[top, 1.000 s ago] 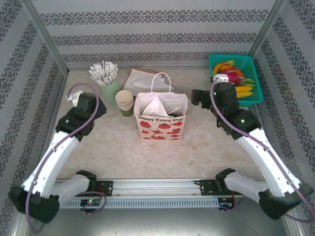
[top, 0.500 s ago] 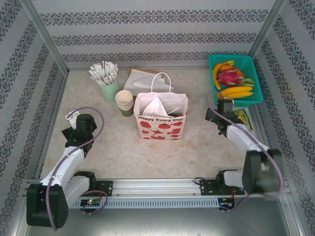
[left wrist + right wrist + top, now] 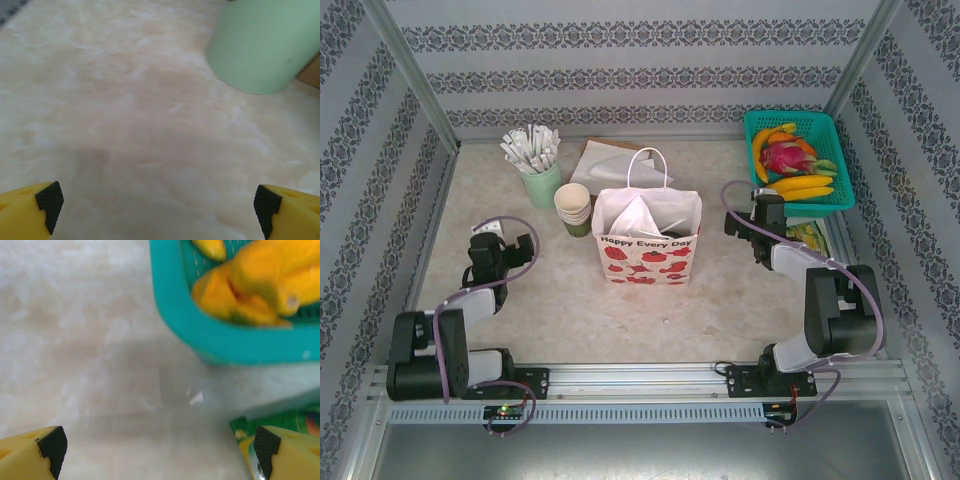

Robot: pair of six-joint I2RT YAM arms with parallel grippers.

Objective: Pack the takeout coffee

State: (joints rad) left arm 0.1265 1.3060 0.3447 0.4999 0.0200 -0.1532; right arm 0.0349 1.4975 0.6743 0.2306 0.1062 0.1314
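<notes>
Left end effector [image 3: 506,243] sits low over the desk [image 3: 720,300], left of centre, arm folded near its base. Jaws are wide and hold nothing. In the left wrist view the left end effector [image 3: 160,205] shows yellow fingers with black pads [image 3: 49,200] far apart over bare desk, with the pale green cup [image 3: 260,45] ahead to the upper right.

Right end effector [image 3: 758,208] is also low, just in front of the teal basket [image 3: 790,114], jaws wide and holding nothing. In the right wrist view the right end effector [image 3: 160,445] has only desk between its pads. The basket wall [image 3: 170,300] is close ahead with bananas [image 3: 260,285] inside, and a green packet [image 3: 280,422] lies by the right finger.

The strawberry paper bag [image 3: 647,252] stands upright mid-desk with white paper sticking out. The takeout coffee [image 3: 669,234] looks to be inside the bag; only a dark sliver shows beside the paper, probably the lid, hard to confirm.

A stack of lidless cups [image 3: 574,208] is just left of the bag. The pale green cup [image 3: 542,185] with white sticks stands behind it. The basket at back right also holds a dragon fruit [image 3: 785,155].
</notes>
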